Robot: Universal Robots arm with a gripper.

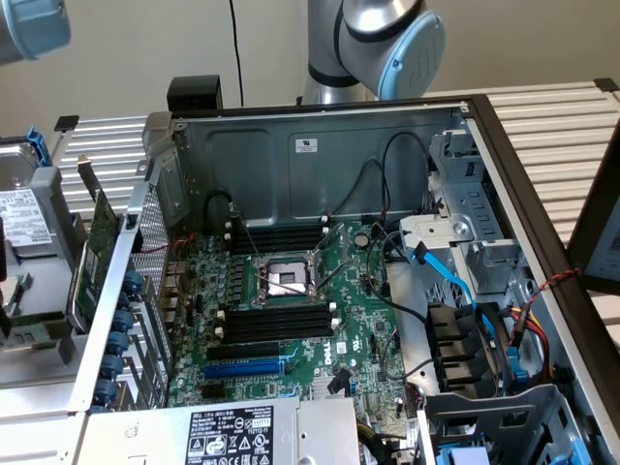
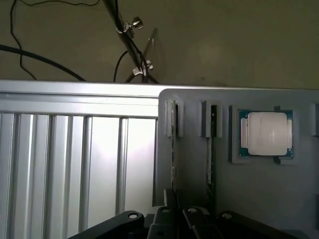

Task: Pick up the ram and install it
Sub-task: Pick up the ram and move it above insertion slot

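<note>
As we look down from the wrist, our pincer (image 2: pixel 180 218) sits over the ram (image 2: pixel 172 149), near its middle — the thin green stick that stands on its edge in a groove of the grey tray (image 2: pixel 259 199). We cannot tell if the pincer is open or shut.

The long side of the ram runs straight away from the pincer, toward the far rim of the tray. The pincer meets it near the middle, not at one end.

A second stick (image 2: pixel 213 149) stands in the next groove, just beside the first and running the same way. Past that one lies a square silver chip (image 2: pixel 267 133). Our ram is the stick farther from the chip.

We think the ram is not lifted yet — it looks to be resting in its groove. In the exterior view, the open computer (image 1: pixel 320 165) lies under the arm (image 1: pixel 387 39), and its long black slots (image 1: pixel 276 325) look bare.
</note>
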